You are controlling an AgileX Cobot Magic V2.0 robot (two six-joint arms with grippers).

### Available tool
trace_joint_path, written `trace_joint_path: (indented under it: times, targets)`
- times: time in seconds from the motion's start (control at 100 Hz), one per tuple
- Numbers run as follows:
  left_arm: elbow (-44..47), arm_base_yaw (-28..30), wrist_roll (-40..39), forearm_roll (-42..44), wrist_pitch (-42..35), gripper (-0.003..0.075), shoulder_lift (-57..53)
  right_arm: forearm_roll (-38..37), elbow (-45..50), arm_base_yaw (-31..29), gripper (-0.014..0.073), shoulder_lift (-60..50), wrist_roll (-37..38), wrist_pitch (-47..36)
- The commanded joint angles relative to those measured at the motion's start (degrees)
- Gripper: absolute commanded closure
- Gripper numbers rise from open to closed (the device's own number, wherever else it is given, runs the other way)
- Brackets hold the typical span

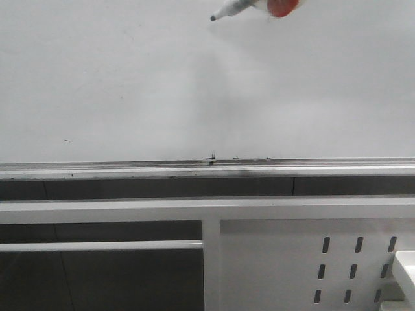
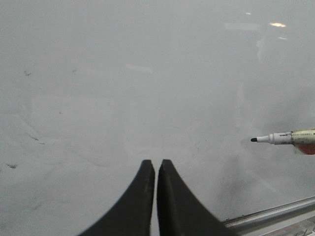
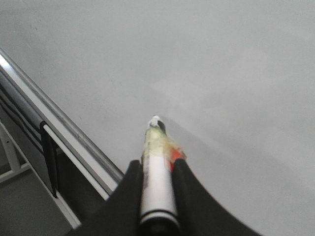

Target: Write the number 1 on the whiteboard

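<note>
The whiteboard (image 1: 130, 84) fills the upper half of the front view, and its silver metal ledge (image 1: 130, 170) runs along the bottom edge. The number 1 is not on the board; its surface carries only some small dark smudges (image 1: 210, 157) just above the ledge near the middle, and one tiny mark (image 1: 67, 140) far to the left.

A marker pen (image 1: 241, 6) enters at the top edge of the front view, tilted, with its dark tip (image 1: 213, 18) pointing down and to the left, close to the board; I cannot tell if the tip touches the surface. The pen has a white barrel and an orange-red part behind it. In the right wrist view the right gripper (image 3: 157, 169) pinches this marker pen between its two black fingers (image 3: 189, 196), and the tip points towards the board.

In the left wrist view the left gripper (image 2: 155, 167) faces the whiteboard with its black fingers (image 2: 138, 201) pressed together and nothing between them. The marker pen appears there at the side, well apart from this gripper.

Below the ledge stands a white metal frame (image 1: 211, 259), and a white panel with slotted holes (image 1: 353, 269) is at the lower right.
</note>
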Motion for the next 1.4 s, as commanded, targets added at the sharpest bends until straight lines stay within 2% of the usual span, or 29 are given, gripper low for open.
trace_joint_path:
  times: [0.0,0.22,0.45,0.72,0.95,1.08,1.15,1.24,1.39]
  targets:
    - [-1.6,0.1,-0.7,-0.9,-4.4,0.0740,0.2,0.2,-1.4,-0.3,0.0663,-0.7,0.0,-4.5]
    - [-1.6,0.1,-0.7,-0.9,-4.4,0.0740,0.2,0.1,-1.4,-4.2,0.0663,-0.7,0.0,-4.3]
    - [-1.6,0.1,-0.7,-0.9,-4.4,0.0740,0.2,-0.2,-1.8,-4.3,0.0663,0.2,0.0,-4.6]
    - [-1.6,0.1,-0.7,-0.9,-4.4,0.0740,0.2,-0.2,-1.2,-4.3,0.0663,7.2,0.0,-1.6]
    - [-1.6,0.1,-0.7,-0.9,-4.4,0.0740,0.2,-0.2,-1.1,-4.3,0.0663,11.0,0.0,-2.9]
    - [-1.6,0.1,-0.7,-0.4,-4.7,0.0740,0.2,0.7,-1.1,-1.6,0.0663,9.2,0.0,0.7]
    - [-1.6,-0.1,-0.7,3.5,-5.7,0.0740,0.2,0.7,-1.1,1.9,0.0663,6.8,0.0,4.6]
    - [-1.6,-1.0,-0.8,13.8,-9.5,0.0739,0.4,-0.2,-2.4,6.7,0.0663,4.2,0.0,12.1]
    - [-1.8,-3.2,-2.3,27.8,-16.2,0.0738,4.3,-2.8,-7.1,8.6,0.0663,4.2,0.0,22.8]
